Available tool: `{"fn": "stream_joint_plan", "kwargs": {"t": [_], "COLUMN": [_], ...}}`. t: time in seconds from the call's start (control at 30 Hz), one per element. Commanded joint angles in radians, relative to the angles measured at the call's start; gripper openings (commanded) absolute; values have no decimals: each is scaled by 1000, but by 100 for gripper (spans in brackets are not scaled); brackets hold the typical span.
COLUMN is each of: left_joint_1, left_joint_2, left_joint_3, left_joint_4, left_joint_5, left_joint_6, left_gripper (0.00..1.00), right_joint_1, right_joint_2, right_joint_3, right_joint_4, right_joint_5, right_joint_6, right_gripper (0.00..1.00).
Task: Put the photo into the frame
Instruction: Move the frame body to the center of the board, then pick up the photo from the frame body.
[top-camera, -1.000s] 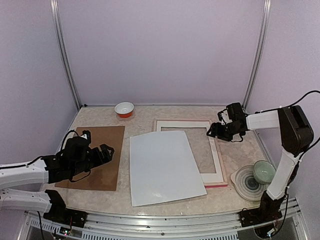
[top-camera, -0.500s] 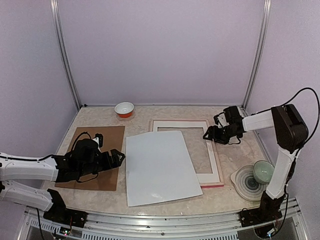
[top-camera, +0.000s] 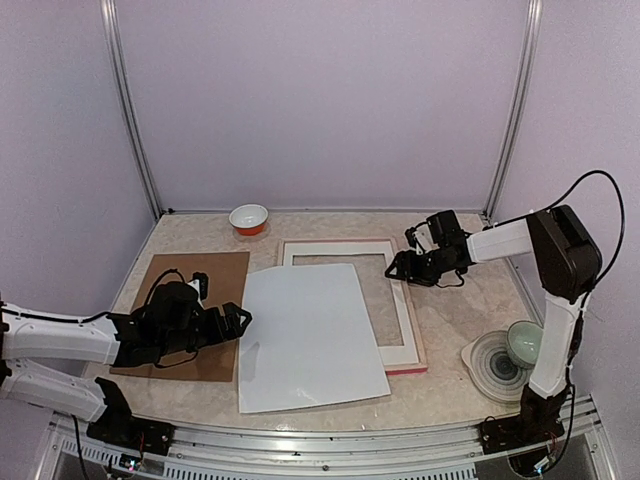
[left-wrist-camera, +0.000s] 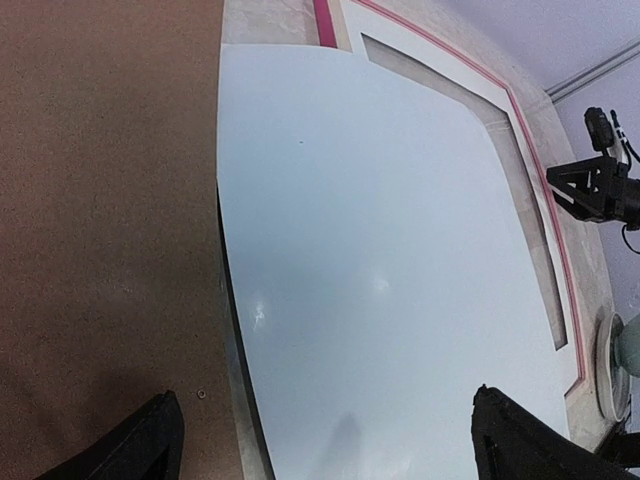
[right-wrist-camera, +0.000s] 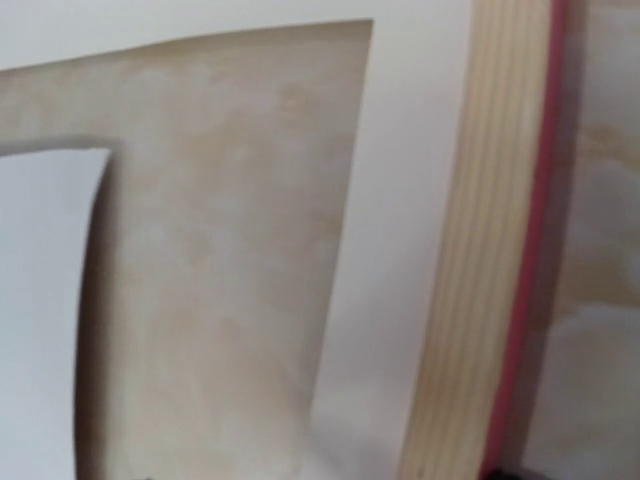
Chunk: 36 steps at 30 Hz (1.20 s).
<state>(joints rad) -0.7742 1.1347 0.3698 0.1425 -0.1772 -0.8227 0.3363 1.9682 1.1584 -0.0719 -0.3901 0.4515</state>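
Note:
A large white sheet (top-camera: 310, 335) lies flat at mid-table, plain face up, no sunset picture showing; I cannot tell whether it is the photo. It fills about half of the left wrist view (left-wrist-camera: 380, 270). The frame (top-camera: 413, 325) lies behind and to its right, pale wooden back up with a pink outer edge (left-wrist-camera: 541, 190), and a white mat (top-camera: 398, 349) sits in it. The sheet overlaps the frame's left part. My left gripper (top-camera: 232, 322) is open, low over the sheet's left edge (left-wrist-camera: 325, 440). My right gripper (top-camera: 400, 270) touches the frame's right rail (right-wrist-camera: 490, 250); its jaws are hidden.
The brown backing board (top-camera: 190, 290) lies at the left under my left arm. A red and white bowl (top-camera: 249, 218) stands at the back. A green bowl (top-camera: 527, 343) sits on a ringed plate (top-camera: 492, 368) at the front right. Enclosure walls stand close around.
My right gripper has moved left and the frame with its mat has slid left with it. The white sheet has shifted left too. My left gripper has reached right to the sheet's edge.

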Motion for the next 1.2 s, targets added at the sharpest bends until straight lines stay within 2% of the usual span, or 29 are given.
{"fn": "stream_joint_plan", "kwargs": {"t": [0.0, 0.3, 0.6, 0.8, 1.17], "left_joint_1": [-7, -6, -9, -18, -67], "left_joint_2": [-3, 1, 34, 40, 119], "left_joint_3": [-16, -28, -32, -34, 13], "left_joint_4": [23, 40, 80, 117, 151], "left_joint_5": [-3, 9, 40, 51, 55], "left_joint_6": [-20, -20, -14, -4, 18], "left_gripper": [99, 99, 99, 99, 99], "right_joint_1": [29, 29, 77, 170, 238], "right_joint_2": [33, -125, -305, -304, -273], "right_joint_3": [25, -11, -73, -94, -215], "right_joint_4": [-18, -96, -156, -188, -97], "right_joint_5": [-15, 60, -42, -170, -223], "right_joint_6": [10, -31, -67, -6, 93], "right_gripper": [71, 72, 72, 67, 68]}}
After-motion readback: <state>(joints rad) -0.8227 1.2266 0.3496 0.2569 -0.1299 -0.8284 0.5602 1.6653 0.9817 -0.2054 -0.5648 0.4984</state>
